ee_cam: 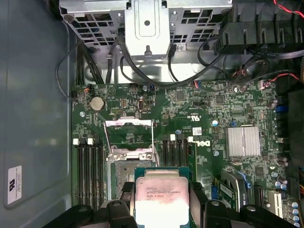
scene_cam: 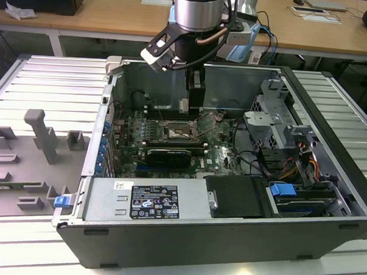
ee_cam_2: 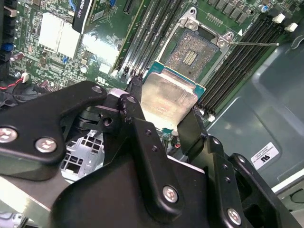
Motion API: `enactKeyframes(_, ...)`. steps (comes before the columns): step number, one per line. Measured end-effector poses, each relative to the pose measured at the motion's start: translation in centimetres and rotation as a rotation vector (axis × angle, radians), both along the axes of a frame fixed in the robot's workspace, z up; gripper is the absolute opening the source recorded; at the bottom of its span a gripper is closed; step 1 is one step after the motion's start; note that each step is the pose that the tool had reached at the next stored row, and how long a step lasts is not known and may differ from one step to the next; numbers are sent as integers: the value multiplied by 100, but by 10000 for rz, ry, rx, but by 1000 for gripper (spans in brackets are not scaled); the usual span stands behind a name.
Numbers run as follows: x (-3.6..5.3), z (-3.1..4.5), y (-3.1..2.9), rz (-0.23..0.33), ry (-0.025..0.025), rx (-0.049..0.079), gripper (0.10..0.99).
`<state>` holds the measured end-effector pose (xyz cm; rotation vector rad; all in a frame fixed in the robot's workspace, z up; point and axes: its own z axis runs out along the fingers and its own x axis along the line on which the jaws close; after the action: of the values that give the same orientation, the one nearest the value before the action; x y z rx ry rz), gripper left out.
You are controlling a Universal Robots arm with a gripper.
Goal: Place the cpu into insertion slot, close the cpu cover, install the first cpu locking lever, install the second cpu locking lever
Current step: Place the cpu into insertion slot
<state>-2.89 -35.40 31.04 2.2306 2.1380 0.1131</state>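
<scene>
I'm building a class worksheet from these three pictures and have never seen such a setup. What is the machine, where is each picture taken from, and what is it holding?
The machine is a robot arm reaching down into an open computer case. The exterior view comes from a camera standing off the arm, looking at the whole scene. Both wrist views come from cameras riding on the arm, looking past its gripper at the green motherboard. The gripper is shut on the cpu, a small square chip with a pale metal top. It hangs above the board near the empty socket, not yet seated. The cpu cover, a thin metal frame, is swung open at the socket.
</scene>
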Motion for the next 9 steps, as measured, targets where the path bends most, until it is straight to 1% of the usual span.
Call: enactKeyframes(9, 0, -44, 0, 0, 0, 1, 545)
